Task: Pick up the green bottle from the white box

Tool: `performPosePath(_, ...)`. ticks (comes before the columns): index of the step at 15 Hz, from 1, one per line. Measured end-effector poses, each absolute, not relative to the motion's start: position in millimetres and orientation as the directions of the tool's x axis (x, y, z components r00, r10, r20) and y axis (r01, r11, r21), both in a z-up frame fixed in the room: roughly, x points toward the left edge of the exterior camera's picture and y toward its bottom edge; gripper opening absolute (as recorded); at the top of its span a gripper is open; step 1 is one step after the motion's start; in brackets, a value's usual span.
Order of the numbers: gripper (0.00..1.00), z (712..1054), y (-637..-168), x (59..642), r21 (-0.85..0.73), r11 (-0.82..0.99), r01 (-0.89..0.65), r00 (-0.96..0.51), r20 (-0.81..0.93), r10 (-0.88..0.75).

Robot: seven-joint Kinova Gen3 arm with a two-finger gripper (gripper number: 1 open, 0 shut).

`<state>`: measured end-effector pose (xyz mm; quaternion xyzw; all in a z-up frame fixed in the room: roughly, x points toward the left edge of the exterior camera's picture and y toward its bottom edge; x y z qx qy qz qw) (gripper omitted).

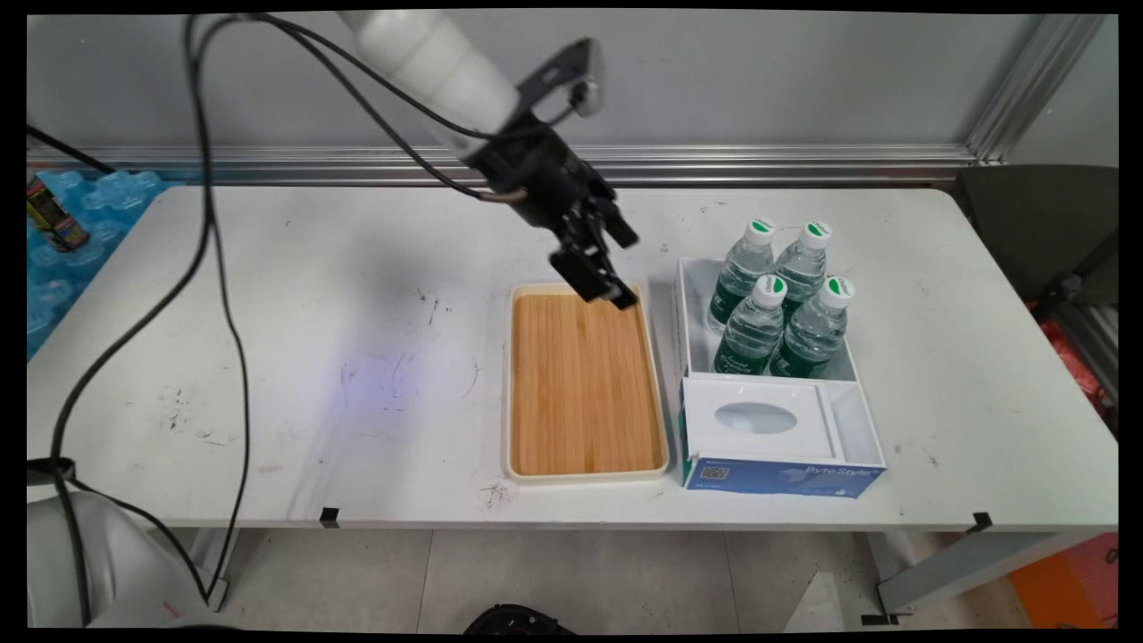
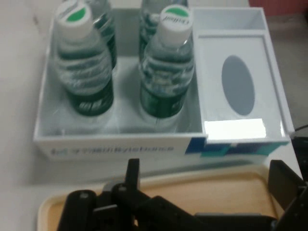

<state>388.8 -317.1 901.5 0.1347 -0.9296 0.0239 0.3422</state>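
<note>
Gripper point(image 1: 621, 268) empty, fingers spread wide, hovering over wooden tray point(image 1: 585, 471), at end nearest hand. Just ahead of fingers: white box point(image 2: 115, 144) with four water bottles point(image 1: 755, 326). Tissue compartment point(image 2: 238, 86) to hand's right. Probably clear of tray, height hard to judge.

A white table point(image 1: 268, 357) with scuffed marks stood before a grey wall point(image 1: 759, 80). A metal rail point(image 1: 759, 163) ran along it at twelve o'clock; pale floor tiles point(image 1: 580, 580) lay at six.
</note>
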Motion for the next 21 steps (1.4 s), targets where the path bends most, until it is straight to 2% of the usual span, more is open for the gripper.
performPosePath(11,1.0,845,-353,319,0.053,0.976,-0.21,-0.709,0.679,-0.189)
performPosePath(21,1.0,804,-372,281,0.072,0.972,-0.222,-0.691,0.692,-0.209)
